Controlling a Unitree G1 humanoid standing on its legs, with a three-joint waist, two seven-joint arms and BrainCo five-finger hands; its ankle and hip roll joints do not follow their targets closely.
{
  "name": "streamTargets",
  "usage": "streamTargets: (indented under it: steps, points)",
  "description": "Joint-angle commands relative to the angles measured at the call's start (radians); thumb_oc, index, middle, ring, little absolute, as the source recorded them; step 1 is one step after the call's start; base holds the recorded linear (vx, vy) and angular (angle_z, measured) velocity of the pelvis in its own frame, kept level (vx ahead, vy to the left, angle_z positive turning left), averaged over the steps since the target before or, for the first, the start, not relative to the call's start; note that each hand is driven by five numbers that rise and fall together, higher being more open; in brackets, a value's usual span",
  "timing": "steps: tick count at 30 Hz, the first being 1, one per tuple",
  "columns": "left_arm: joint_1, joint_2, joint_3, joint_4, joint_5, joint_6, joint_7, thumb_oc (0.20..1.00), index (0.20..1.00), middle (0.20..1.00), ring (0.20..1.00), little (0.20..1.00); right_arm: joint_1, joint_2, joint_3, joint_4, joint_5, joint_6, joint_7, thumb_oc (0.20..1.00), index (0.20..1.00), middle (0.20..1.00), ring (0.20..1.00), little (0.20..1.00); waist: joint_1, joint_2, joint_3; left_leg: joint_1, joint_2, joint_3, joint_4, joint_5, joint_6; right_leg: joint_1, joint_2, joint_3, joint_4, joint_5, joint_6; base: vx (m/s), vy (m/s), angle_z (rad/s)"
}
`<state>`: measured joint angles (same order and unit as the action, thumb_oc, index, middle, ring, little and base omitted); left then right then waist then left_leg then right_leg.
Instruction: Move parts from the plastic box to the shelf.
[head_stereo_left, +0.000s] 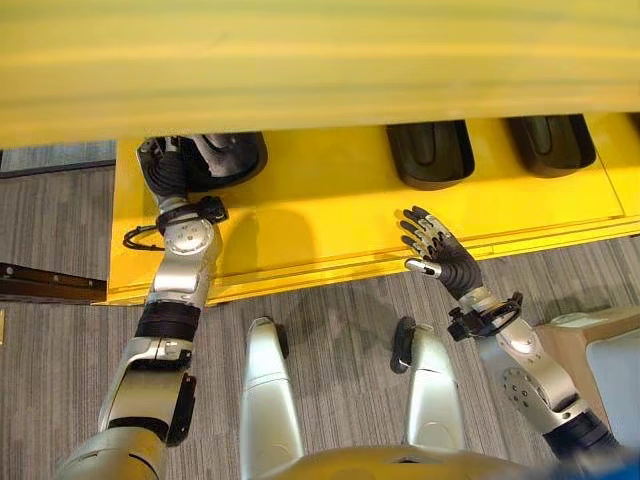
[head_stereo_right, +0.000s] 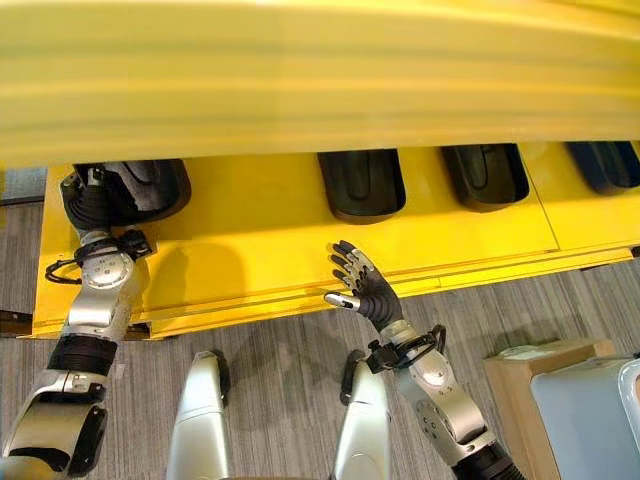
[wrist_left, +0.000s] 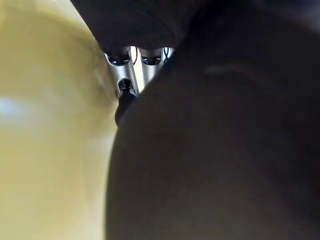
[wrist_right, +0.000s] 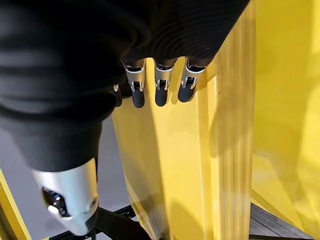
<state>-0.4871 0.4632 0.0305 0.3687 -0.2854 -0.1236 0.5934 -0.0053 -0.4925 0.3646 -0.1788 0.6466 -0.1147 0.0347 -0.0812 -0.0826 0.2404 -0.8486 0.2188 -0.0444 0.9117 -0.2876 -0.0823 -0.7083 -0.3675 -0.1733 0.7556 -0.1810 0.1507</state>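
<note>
Left robot hand (head_stereo_left: 170, 160) reaches onto yellow shelf (head_stereo_left: 330, 215), against black part (head_stereo_left: 225, 158); finger state can't tell. Right robot hand (head_stereo_left: 437, 250) open, empty, over shelf edge. Seat part flat, w/draw straight.

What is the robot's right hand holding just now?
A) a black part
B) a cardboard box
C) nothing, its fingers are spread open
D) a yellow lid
C: the right hand hovers over the front edge of the yellow shelf with its fingers straight and spread, nothing between them.
</note>
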Motion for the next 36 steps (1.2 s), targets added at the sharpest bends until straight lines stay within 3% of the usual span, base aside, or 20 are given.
streamTargets:
  steps: [1,8,19,36]
  points:
    - [0.052,-0.033,0.004,-0.001,-0.053,-0.027,-0.001,0.2,0.2,0.2,0.2,0.2,-0.041,-0.033,-0.045,-0.063,0.023,-0.034,0.0,1.0,1.0,1.0,1.0,1.0,0.013,0.013,0.021,0.028,-0.001,0.002,-0.085,0.044,-0.001,-0.023,0.013,0.046,0.075,-0.074,-0.039,0.0,0.0,0.0]
    - [0.11,-0.072,0.01,-0.111,-0.101,-0.061,-0.004,0.2,0.2,0.2,0.2,0.2,-0.057,-0.036,-0.058,-0.073,0.025,-0.043,-0.028,1.0,1.0,1.0,1.0,1.0,0.031,0.007,0.041,-0.039,-0.011,-0.013,-0.019,0.034,0.007,-0.093,0.005,0.072,0.149,-0.099,-0.058,-0.05,-0.022,0.03]
    - [0.094,-0.039,0.021,-0.13,-0.029,-0.034,0.02,0.2,0.2,0.2,0.2,0.2,-0.097,-0.049,-0.081,-0.082,0.022,-0.048,-0.051,1.0,1.0,1.0,1.0,1.0,0.03,0.008,0.06,-0.223,-0.017,-0.039,0.136,0.0,0.022,-0.27,-0.014,0.112,0.316,-0.153,-0.073,-0.05,-0.01,-0.01]
    - [0.066,0.002,-0.017,0.009,0.018,0.026,-0.02,0.2,0.2,0.2,0.2,0.2,-0.09,-0.04,-0.085,-0.079,0.041,-0.048,-0.034,1.0,1.0,1.0,1.0,1.0,0.012,0.009,0.041,-0.242,-0.015,-0.038,0.134,-0.004,0.024,-0.294,-0.003,0.119,0.31,-0.158,-0.073,0.0,0.002,0.0]
